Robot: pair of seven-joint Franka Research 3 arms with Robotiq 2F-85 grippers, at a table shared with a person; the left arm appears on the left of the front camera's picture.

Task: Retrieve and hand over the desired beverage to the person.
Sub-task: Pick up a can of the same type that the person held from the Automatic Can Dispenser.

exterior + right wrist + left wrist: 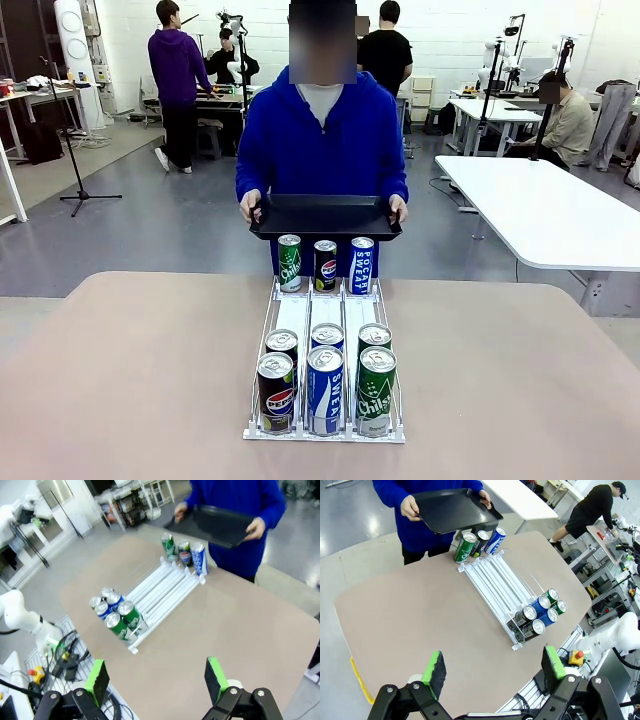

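Green-padded claws [493, 669] [156, 679] wide apart, empty

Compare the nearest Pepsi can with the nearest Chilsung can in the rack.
The Pepsi can is black with a round logo; the Chilsung can is green with white lettering. The Pepsi can stands in the left lane of the rack, the Chilsung can in the right. Both stand upright in the front row, alike in size.
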